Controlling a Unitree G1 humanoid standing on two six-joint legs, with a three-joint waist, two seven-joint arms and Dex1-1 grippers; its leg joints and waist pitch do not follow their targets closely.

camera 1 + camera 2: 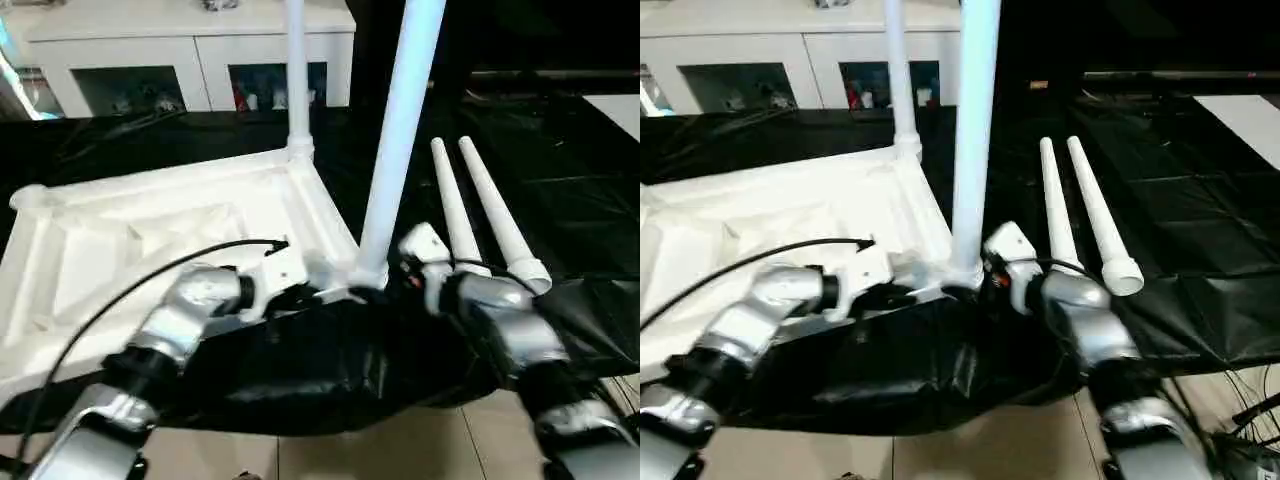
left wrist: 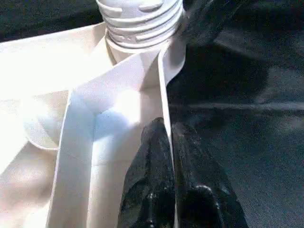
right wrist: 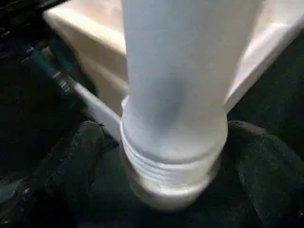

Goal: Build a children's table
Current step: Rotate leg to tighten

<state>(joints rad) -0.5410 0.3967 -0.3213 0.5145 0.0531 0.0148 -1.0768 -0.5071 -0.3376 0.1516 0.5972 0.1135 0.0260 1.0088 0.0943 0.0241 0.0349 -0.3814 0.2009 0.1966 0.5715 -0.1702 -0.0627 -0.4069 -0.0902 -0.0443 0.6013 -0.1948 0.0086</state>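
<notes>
The white table top (image 1: pixel 150 230) lies upside down on the black-draped work table, ribs facing up. One white leg (image 1: pixel 297 80) stands upright in its far right corner socket. A second leg (image 1: pixel 400 130) stands upright at the near right corner, its threaded base (image 3: pixel 171 166) just above the socket. My right gripper (image 3: pixel 171 190) is shut on that base, one finger on each side. My left gripper (image 2: pixel 168 142) is shut on the top's thin near rim, just left of that corner. Two loose legs (image 1: pixel 455 215) (image 1: pixel 500 220) lie side by side to the right.
The black drape (image 1: pixel 330 380) hangs over the work table's near edge, with tiled floor (image 1: pixel 400 450) below. A white cabinet (image 1: pixel 190 50) stands behind the table. A black cable (image 1: pixel 150 275) arcs over my left forearm.
</notes>
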